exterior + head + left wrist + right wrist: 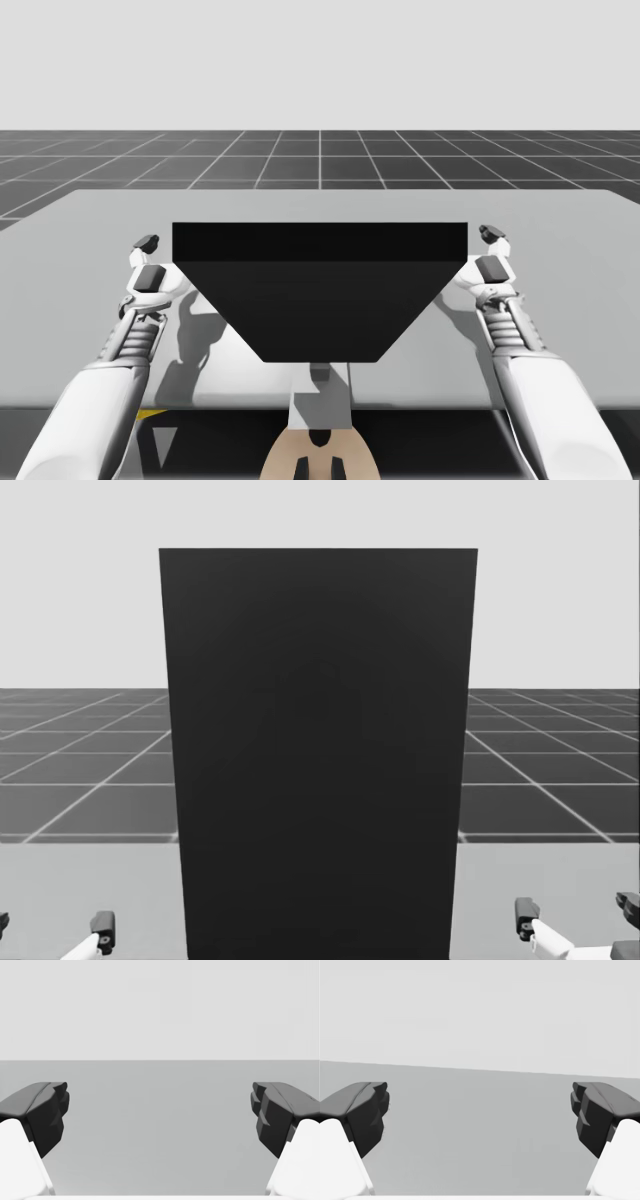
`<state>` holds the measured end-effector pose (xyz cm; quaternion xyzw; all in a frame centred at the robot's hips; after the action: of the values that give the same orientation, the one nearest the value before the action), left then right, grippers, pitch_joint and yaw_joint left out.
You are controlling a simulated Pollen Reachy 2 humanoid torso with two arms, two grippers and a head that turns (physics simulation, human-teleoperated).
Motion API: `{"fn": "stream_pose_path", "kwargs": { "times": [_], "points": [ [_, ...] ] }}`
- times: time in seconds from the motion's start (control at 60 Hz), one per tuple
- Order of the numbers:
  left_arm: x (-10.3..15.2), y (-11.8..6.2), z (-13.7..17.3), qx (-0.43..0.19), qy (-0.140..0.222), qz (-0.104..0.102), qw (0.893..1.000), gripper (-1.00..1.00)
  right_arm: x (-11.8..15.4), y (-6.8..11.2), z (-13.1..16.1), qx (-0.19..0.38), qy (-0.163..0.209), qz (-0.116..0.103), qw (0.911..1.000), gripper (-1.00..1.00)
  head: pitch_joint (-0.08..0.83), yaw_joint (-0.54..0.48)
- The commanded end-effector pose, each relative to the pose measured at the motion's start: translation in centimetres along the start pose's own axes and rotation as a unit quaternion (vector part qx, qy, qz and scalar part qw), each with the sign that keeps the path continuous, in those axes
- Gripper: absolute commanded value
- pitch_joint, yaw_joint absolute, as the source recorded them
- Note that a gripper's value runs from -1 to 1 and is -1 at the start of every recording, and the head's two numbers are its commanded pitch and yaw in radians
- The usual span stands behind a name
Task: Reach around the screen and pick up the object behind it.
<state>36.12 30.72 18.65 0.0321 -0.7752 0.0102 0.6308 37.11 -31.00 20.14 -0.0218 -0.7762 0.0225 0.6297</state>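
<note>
Beside screen edges: L claw, R claw

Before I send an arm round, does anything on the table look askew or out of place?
Nothing stands out. The screen stands upright and square on the table. The left claw and right claw are open and empty, one at each side of it.
</note>
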Motion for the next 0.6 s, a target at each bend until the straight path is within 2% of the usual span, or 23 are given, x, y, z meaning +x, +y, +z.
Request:
{"fn": "stream_pose_path", "kwargs": {
  "times": [0.017,0.15,0.267,0.3,0.333,0.35,0.383,0.417,0.45,0.467,0.517,0.533,0.6],
  "points": [
    [0.0,0.0,0.0,0.001,-0.002,-0.001,1.0,-1.0,0.0,0.2,0.4,-0.005,-0.004,0.0,1.0,-1.0,0.042,-0.01],
    [0.0,0.2,-0.1,-0.002,-0.002,0.001,1.0,-1.0,0.3,0.2,0.4,0.036,0.002,-0.004,0.9993,-1.0,0.045,0.0],
    [-0.2,0.3,0.0,-0.046,0.032,0.006,0.998,-1.0,0.7,0.2,1.0,0.103,0.006,-0.018,0.9945,-1.0,0.05,-0.01],
    [-0.3,0.1,0.1,-0.065,0.04,0.002,0.997,-1.0,0.8,0.4,1.3,0.141,0.013,-0.041,0.9891,-1.0,0.05,-0.01],
    [-0.3,0.0,0.3,-0.088,0.048,0.014,0.995,-1.0,0.9,0.6,1.4,0.161,0.013,-0.053,0.9854,-1.0,0.051,-0.01],
    [-0.2,-0.3,0.5,-0.12,0.054,0.029,0.991,-1.0,1.0,1.0,1.8,0.194,0.011,-0.061,0.979,-1.0,0.052,-0.01],
    [-0.1,-0.5,0.7,-0.137,0.054,0.033,0.989,-1.0,1.1,1.2,2.0,0.213,0.006,-0.064,0.975,-1.0,0.053,-0.01],
    [0.1,-0.9,1.0,-0.165,0.051,0.034,0.984,-1.0,1.5,1.6,2.5,0.248,-0.004,-0.076,0.9657,-1.0,0.055,-0.01],
    [0.1,-1.0,1.2,-0.185,0.05,0.035,0.981,-1.0,1.7,1.9,2.8,0.266,-0.008,-0.083,0.9603,-1.0,0.057,-0.01],
    [0.2,-1.3,1.5,-0.207,0.047,0.036,0.977,-1.0,2.0,2.2,3.2,0.289,-0.018,-0.088,0.9531,-1.0,0.059,-0.01],
    [0.4,-1.5,1.9,-0.23,0.042,0.036,0.972,-1.0,2.3,2.4,3.6,0.31,-0.026,-0.089,0.9462,-1.0,0.06,-0.01],
    [0.5,-1.7,2.2,-0.254,0.036,0.036,0.966,-1.0,2.5,2.6,4.0,0.328,-0.035,-0.091,0.9398,-1.0,0.062,-0.01],
    [0.8,-2.1,2.8,-0.295,0.023,0.036,0.955,-1.0,2.8,3.0,4.5,0.357,-0.049,-0.09,0.9286,-1.0,0.065,-0.01]
  ]
}}
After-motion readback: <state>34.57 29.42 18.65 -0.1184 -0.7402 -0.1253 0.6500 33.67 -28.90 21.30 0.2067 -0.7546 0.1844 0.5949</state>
